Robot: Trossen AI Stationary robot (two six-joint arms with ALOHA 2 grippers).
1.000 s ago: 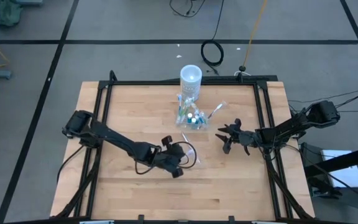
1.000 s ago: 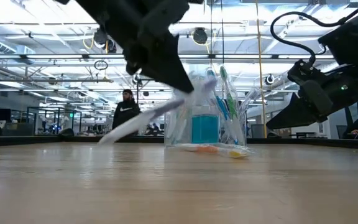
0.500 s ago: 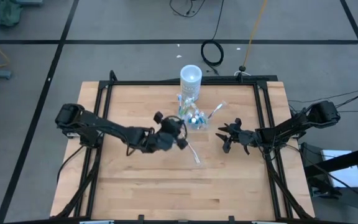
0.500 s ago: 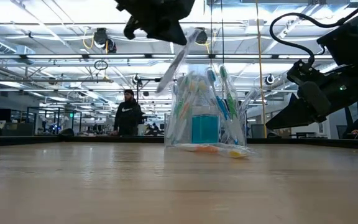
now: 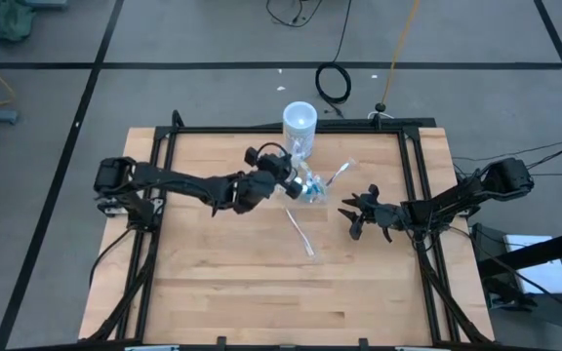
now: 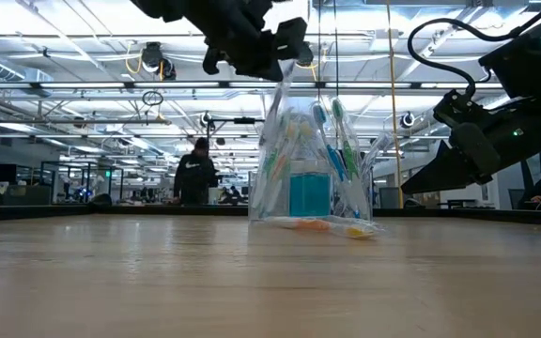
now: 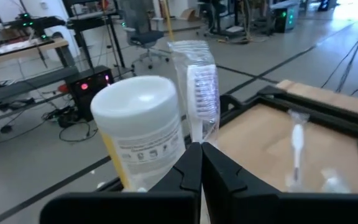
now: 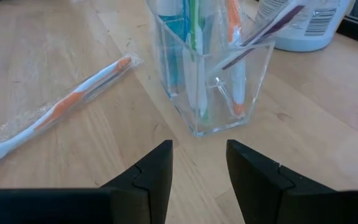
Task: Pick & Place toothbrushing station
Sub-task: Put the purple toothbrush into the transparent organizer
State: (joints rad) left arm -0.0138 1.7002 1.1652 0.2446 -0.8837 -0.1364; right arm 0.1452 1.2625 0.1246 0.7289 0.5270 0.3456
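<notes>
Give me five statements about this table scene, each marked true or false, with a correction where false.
1. The left gripper has its jaws shut on a wrapped white toothbrush. True.
2. The right gripper holds a toothbrush. False: its jaws stand open and empty, facing the small clear plastic container.
3. A wrapped orange and white toothbrush lies flat on the wooden table beside the container. True.
4. The clear container is empty. False: several toothbrushes and a blue tube stand in it.
5. The tall opaque white cylinder lies tipped over at the table's near edge. False: it stands upright at the far edge, behind the container.
</notes>
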